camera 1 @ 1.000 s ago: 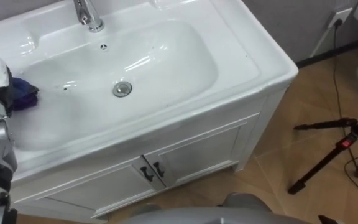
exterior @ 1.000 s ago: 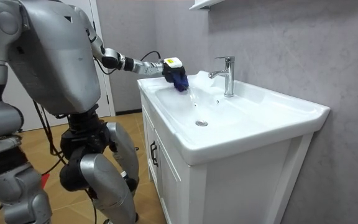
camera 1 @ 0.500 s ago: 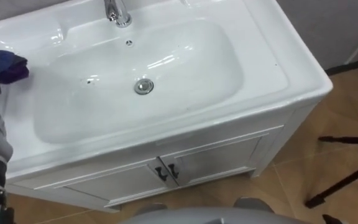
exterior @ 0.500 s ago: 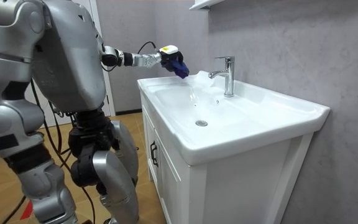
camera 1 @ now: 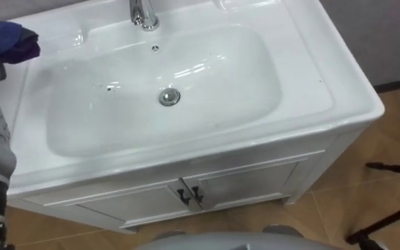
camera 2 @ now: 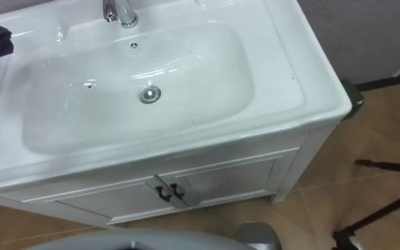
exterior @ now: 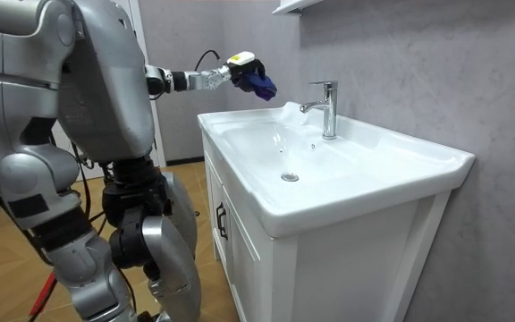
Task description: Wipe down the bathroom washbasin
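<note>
We are standing at the front of the white basin (camera 1: 304,83), looking down into its bowl, and our left arm reaches out over its left end. The left hand (exterior: 236,65) is up in the air above the back left corner, fingers closed around a dark blue cloth (camera 1: 16,40). The cloth hangs bunched from the hand, and the room view shows it clear of the white surface, touching nothing below. It sits well to the left of the chrome faucet (camera 1: 142,12), which stands at the middle of the back edge. The round metal drain (camera 1: 170,97) lies in the middle of the bowl, and a few small dark specks show on the white near it. Below the front edge we see the cabinet doors (camera 1: 248,182), shut, with two dark handles (camera 1: 189,196) side by side where they meet. On the wooden floor (camera 1: 353,201) past the right end lie the black legs of a tripod (camera 1: 394,167).
</note>
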Controlling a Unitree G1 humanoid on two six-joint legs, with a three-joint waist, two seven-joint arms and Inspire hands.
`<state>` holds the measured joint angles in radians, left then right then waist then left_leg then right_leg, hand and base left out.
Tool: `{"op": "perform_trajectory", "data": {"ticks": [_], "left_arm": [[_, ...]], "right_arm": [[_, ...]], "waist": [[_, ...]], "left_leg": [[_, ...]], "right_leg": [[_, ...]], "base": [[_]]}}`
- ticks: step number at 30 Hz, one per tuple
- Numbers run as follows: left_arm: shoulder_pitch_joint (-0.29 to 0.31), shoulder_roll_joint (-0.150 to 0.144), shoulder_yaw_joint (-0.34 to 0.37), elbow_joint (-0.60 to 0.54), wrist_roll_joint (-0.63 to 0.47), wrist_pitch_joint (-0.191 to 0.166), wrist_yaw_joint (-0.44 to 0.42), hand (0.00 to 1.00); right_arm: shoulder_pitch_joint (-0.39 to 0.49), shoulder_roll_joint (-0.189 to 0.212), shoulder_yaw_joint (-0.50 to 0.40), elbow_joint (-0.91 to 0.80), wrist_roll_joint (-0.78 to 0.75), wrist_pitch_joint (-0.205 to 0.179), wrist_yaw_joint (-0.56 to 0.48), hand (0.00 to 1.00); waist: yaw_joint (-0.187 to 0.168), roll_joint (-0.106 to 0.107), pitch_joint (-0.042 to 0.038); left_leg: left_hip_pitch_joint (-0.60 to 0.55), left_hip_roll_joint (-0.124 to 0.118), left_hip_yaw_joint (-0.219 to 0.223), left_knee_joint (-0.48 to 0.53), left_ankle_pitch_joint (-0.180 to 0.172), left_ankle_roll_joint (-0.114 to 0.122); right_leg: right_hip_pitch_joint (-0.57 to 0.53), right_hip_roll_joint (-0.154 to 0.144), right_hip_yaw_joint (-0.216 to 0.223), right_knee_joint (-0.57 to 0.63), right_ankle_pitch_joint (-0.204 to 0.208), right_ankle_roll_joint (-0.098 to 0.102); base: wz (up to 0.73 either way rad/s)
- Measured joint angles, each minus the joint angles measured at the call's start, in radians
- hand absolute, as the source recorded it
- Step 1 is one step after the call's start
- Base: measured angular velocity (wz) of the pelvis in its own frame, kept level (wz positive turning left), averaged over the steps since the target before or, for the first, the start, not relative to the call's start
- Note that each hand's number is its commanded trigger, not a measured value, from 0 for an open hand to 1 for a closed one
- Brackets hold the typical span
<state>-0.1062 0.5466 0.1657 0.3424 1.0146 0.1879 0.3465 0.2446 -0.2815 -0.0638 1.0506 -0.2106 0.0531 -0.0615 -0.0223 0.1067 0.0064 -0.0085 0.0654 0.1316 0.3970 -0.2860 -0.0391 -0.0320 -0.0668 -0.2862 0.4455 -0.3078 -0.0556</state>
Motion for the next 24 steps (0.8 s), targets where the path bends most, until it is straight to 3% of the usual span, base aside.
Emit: {"op": "perform_trajectory", "data": {"ticks": [9, 11, 19, 24], "left_arm": [[0.051, -0.038, 0.000, -0.047, 0.001, 0.001, 0.000, 1.00], [0.072, -0.070, 0.000, -0.051, 0.001, 0.002, -0.001, 1.00], [0.160, -0.131, 0.000, -0.065, 0.000, 0.002, -0.004, 1.00], [0.181, -0.137, 0.000, -0.068, -0.001, 0.002, -0.005, 1.00]], "right_arm": [[-0.013, 0.002, 0.038, 0.023, 0.011, 0.001, 0.016, 0.00], [-0.028, 0.003, 0.045, 0.038, 0.011, 0.004, 0.021, 0.00], [-0.035, 0.009, 0.042, 0.037, 0.008, 0.005, 0.017, 0.00], [-0.026, 0.010, 0.042, 0.037, 0.008, 0.005, 0.014, 0.00]], "waist": [[0.005, -0.005, 0.0014], [0.006, -0.007, 0.0005], [0.001, -0.026, -0.0043], [0.001, -0.028, -0.0035]], "left_leg": [[0.022, -0.004, -0.011, -0.026, 0.013, -0.004], [0.025, -0.009, -0.011, -0.036, 0.017, -0.002], [0.038, -0.009, -0.012, -0.045, 0.017, -0.002], [0.042, -0.010, -0.012, -0.051, 0.017, -0.002]], "right_leg": [[0.034, 0.000, -0.024, -0.030, 0.001, -0.001], [0.033, -0.004, -0.024, -0.030, 0.000, 0.002], [0.054, 0.002, -0.024, -0.050, 0.002, 0.005], [0.062, 0.002, -0.026, -0.054, 0.003, 0.006]], "base": [[0.10], [0.02], [0.02], [0.05]]}}
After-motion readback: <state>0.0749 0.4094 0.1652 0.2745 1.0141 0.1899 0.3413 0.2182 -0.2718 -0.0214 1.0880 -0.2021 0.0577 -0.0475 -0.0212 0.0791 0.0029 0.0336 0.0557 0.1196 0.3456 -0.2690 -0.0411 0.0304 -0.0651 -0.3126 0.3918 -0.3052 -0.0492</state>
